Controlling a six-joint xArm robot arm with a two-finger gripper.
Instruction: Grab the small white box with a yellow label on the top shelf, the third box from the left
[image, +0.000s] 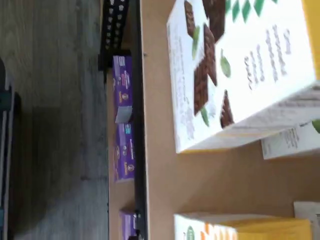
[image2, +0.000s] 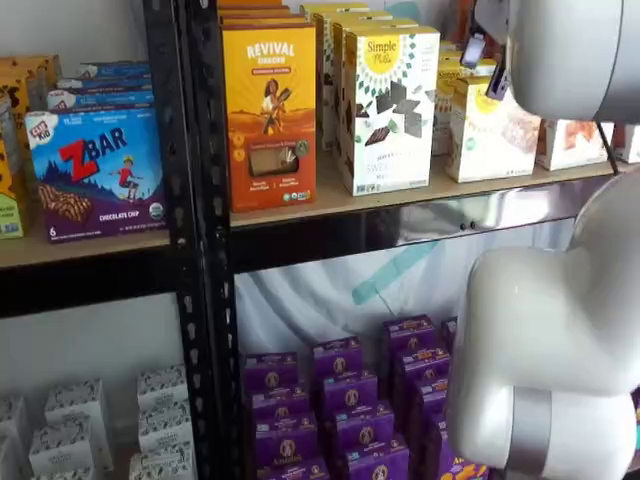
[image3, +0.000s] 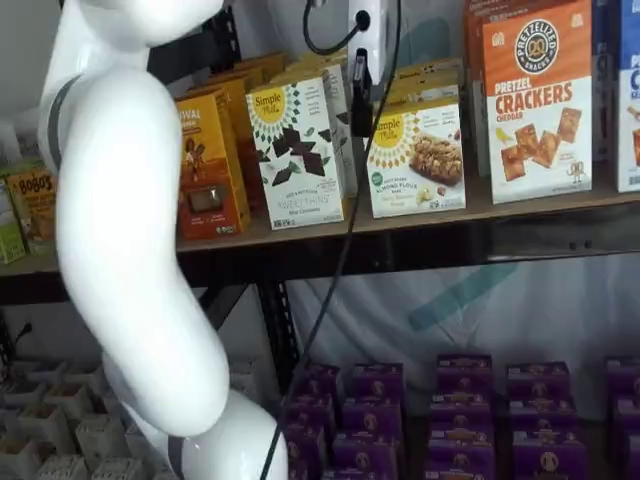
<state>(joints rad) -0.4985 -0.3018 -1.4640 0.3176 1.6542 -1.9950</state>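
The tall chocolate-piece carton (image3: 300, 150) stands left on the top shelf (image3: 420, 240). Right of it sits the small white box (image3: 415, 160), low among taller neighbours. The gripper (image3: 360, 75) hangs just above its left edge, probably lining up; it is open.

Both shelf views face the top shelf (image2: 400, 205) (image3: 430, 225) frontally, one obliquely; the wrist view hangs close above its board (image: 160, 125).

Small white box (image3: 416, 158), yellow round logo, upright on the top shelf (image3: 560, 238).
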